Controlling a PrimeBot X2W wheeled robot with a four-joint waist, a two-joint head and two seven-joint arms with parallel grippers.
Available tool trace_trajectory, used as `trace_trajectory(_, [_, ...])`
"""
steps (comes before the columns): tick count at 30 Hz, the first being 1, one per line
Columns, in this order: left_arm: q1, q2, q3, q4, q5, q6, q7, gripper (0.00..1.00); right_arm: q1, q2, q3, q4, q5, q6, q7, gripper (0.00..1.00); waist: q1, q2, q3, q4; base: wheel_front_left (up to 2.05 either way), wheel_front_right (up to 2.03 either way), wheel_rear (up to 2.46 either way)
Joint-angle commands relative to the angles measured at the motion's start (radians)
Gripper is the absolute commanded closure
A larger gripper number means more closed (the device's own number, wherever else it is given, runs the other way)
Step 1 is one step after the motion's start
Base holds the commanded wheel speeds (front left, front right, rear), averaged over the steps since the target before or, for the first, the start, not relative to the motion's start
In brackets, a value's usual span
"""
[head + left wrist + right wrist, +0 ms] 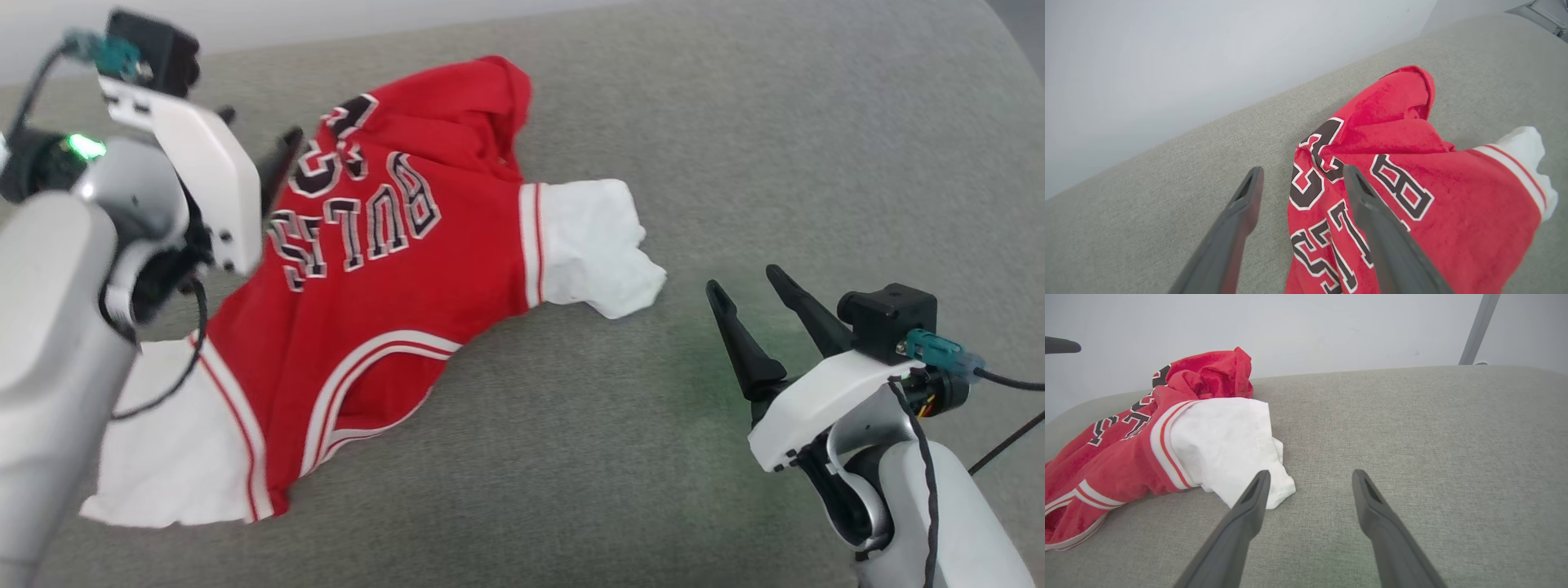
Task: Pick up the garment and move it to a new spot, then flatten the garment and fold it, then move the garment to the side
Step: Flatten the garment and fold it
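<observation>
The left forearm (49,351) is nearest, and it crosses over the shirt (384,286) at its near white sleeve (171,457). At the end of that arm the left gripper (261,124) hangs above the shirt's edge, next to the black lettering (359,220). Its two dark fingers are spread wide and released, with no cloth pinched between them. In the left wrist view one finger lies across the red cloth and the other over bare grey cushion (735,122) just beside the shirt; whether either finger touches the cloth I cannot tell. The shirt lies rumpled on the cushion with its front up, and the white-outlined letters read upside down from the head camera. Its far end is bunched into a folded red lump that hides part of the number. The striped neckline curves across the near part of the shirt. The other white sleeve (596,245) sticks out crumpled from the shirt's side toward the right gripper (744,278). That gripper is near the sleeve but apart from it, low over the cushion, with its fingers also parted and holding nothing. A pale wall (1167,61) rises beyond the shirt's far end.
</observation>
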Motion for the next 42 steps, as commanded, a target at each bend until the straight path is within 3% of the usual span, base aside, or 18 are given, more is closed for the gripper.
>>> trace_trajectory(1, [0.055,0.001,0.005,-0.037,-0.008,0.016,-0.027,0.00,0.009,-0.012,0.005,-0.001,0.007,0.000,0.014,0.00,0.0000,0.0000,-0.035,0.045,0.00,0.00,0.00])
trace_trajectory(13, [0.283,0.037,0.034,-0.135,-0.093,0.083,-0.052,0.00,0.044,-0.044,-0.004,-0.025,-0.002,0.000,0.077,0.00,0.0000,0.0000,-0.105,0.139,0.00,0.00,0.00])
trace_trajectory(23, [0.324,0.039,0.029,-0.069,-0.227,0.111,0.164,0.00,0.029,-0.055,-0.021,-0.066,-0.010,0.000,0.117,0.00,0.0000,0.0000,-0.112,0.201,0.00,0.00,0.00])
trace_trajectory(30, [0.207,0.014,-0.017,0.079,-0.231,0.186,0.367,0.00,-0.003,-0.067,-0.028,-0.091,-0.015,0.000,0.137,0.00,0.0000,0.0000,-0.085,0.220,0.00,0.00,0.00])
trace_trajectory(42, [0.205,0.008,-0.034,0.171,-0.265,0.252,0.510,0.00,-0.014,-0.071,-0.041,-0.096,-0.010,0.000,0.151,0.00,0.0000,0.0000,-0.063,0.206,0.00,0.00,0.00])
